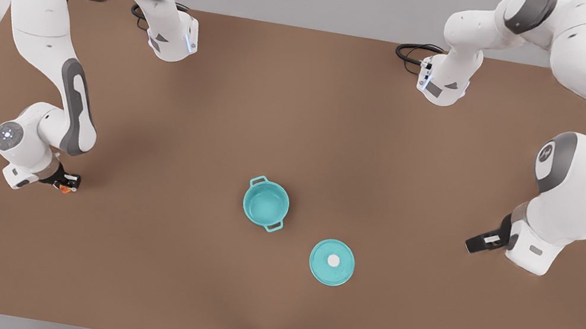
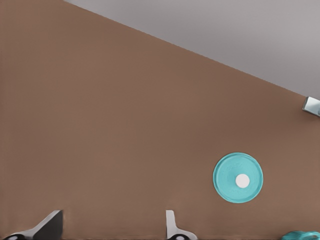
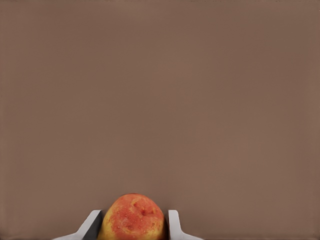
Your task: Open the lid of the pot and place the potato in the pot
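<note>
Closest to the front camera, the pot lid (image 1: 332, 262) lies flat on the brown worktop (image 1: 299, 129), white knob up, apart from the pot (image 1: 266, 202), which sits uncovered just beyond it toward the front view's left, its teal inside bare. Farther out on the front view's left, the right gripper (image 1: 68, 183) is low over the worktop with its fingers (image 3: 173, 224) closed on the potato (image 3: 133, 216); in the right wrist view the yellow and orange-red lump sits between the two pale fingers, its lower part cut off by the frame edge, and in the front view it is only a small orange speck at the fingertips. On the front view's right, the left gripper (image 1: 481, 242) hangs high above the worktop, well away from lid and pot; its fingers (image 2: 171, 224) stand wide apart with nothing between them, only their tips showing in the left wrist view. That view also catches what seems to be the pot's rim, a teal sliver at the frame corner.
</note>
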You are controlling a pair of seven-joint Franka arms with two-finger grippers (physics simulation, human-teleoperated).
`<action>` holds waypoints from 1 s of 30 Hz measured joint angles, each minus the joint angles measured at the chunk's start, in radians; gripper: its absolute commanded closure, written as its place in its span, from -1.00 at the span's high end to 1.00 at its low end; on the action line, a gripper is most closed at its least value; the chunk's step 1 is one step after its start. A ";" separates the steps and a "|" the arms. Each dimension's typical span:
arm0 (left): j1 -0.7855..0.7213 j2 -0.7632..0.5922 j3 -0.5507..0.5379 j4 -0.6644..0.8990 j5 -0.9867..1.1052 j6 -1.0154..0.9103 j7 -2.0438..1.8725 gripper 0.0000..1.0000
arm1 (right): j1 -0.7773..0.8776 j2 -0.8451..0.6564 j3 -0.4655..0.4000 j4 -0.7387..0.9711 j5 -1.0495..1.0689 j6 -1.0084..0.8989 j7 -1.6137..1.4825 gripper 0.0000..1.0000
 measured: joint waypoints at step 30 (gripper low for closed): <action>-0.143 -0.224 0.349 -0.347 -0.209 0.025 0.423 1.00 | 0.252 -0.106 0.380 0.152 0.039 -0.136 0.089 0.09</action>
